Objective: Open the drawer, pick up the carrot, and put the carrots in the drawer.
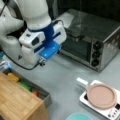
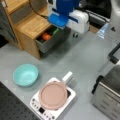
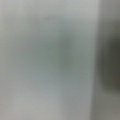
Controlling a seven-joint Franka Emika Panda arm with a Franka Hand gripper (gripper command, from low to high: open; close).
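Over at a front view's left, the drawer (image 1: 45, 96) is standing pulled out from under the cabinet's light wooden top (image 1: 15, 100), and toy food is lying in a row inside it: a yellow chunky piece (image 1: 13, 77), then a green piece (image 1: 25, 85), then the carrot (image 1: 35, 93) nearest the grey front panel. In a front view the carrot (image 2: 46, 36) is showing as a bright orange stub in the open drawer (image 2: 51, 41), too short for me to call its long axis. The gripper (image 1: 42, 61) is hanging above the grey table (image 1: 65, 80), up and to the right of the drawer in that view, well apart from the carrot; its fingers are hidden behind the white-and-blue wrist housing, so I cannot tell whether they are spread or pressed together. Further right, the silver toaster oven (image 1: 100, 42) is sitting at the back, and a pink pan (image 1: 101, 96) is resting on a white cooker (image 1: 110, 110). The wrist view is showing a pale blur with a dark patch at its right edge.
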